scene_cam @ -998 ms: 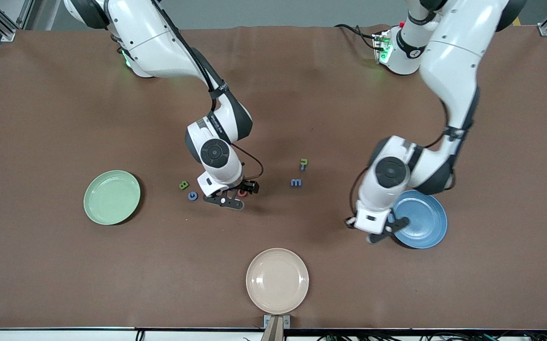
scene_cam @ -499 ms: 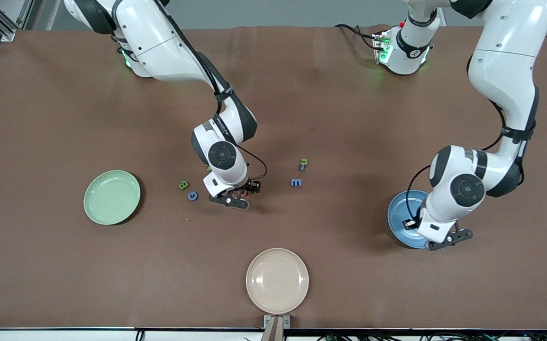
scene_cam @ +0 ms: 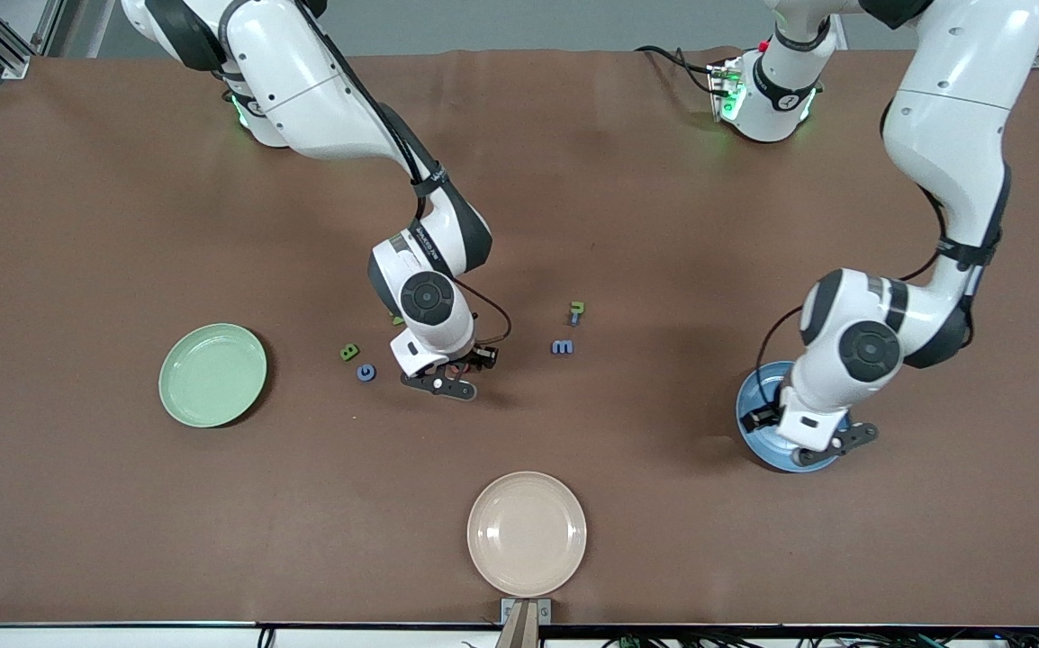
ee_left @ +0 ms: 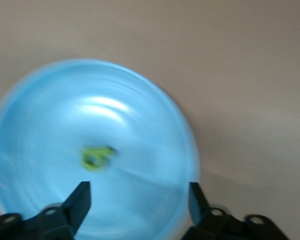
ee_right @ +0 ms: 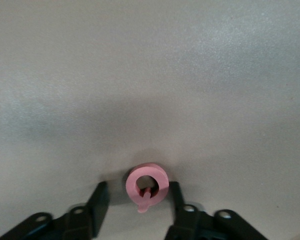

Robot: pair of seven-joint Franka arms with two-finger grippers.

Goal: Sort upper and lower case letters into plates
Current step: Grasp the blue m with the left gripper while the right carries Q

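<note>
Right wrist view has the pink Q sitting flat on the table between the right gripper fingers; one finger looks pressed to its rim while the other stands a bit off, so not gripped yet, I reckon. It looks light, stiff and chunky, so I'd pinch it across the outer ring, not the little tail. The left gripper hovers over the blue plate with jaws spread wide and empty, a blurry green letter lying in the plate. The green B, blue G and blue m lie on the table, while the green plate is empty.
</note>
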